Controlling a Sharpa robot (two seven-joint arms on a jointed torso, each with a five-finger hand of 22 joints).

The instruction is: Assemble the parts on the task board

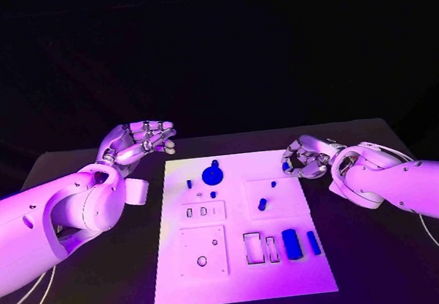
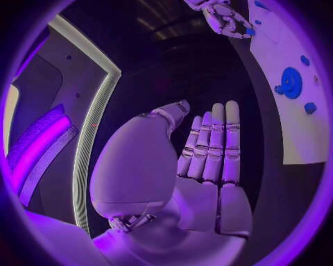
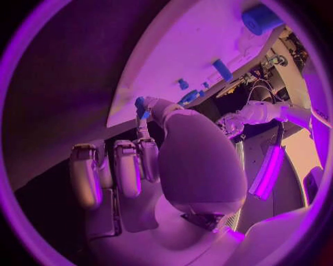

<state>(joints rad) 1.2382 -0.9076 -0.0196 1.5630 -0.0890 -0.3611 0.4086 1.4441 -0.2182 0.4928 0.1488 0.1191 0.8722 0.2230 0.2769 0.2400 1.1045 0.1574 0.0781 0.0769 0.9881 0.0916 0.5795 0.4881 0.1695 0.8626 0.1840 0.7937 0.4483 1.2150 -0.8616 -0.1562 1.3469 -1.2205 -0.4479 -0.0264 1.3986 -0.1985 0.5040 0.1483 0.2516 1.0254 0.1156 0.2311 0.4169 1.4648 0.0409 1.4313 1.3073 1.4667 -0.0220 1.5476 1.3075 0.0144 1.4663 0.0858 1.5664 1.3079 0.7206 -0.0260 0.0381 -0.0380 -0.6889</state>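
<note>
The white task board [image 1: 244,281] lies in the middle of the table. On its far part sits a blue gear [image 1: 212,173] [image 2: 290,83], with small blue pegs [image 1: 262,204] around it. Two blue blocks [image 1: 291,242] stand near the board's right side, beside two slots [image 1: 253,247]. My right hand [image 1: 307,157] [image 3: 187,160] hovers at the board's far right edge and pinches a small blue part [image 1: 285,165] [image 3: 141,105] between thumb and finger. My left hand [image 1: 139,142] [image 2: 201,160] is raised off the board's far left corner, holding nothing, its fingers stretched out.
Two raised white sub-plates [image 1: 203,250] with holes occupy the board's left half. Black table [image 1: 390,266] surrounds the board on all sides. My left forearm [image 1: 48,228] lies along the table's left side.
</note>
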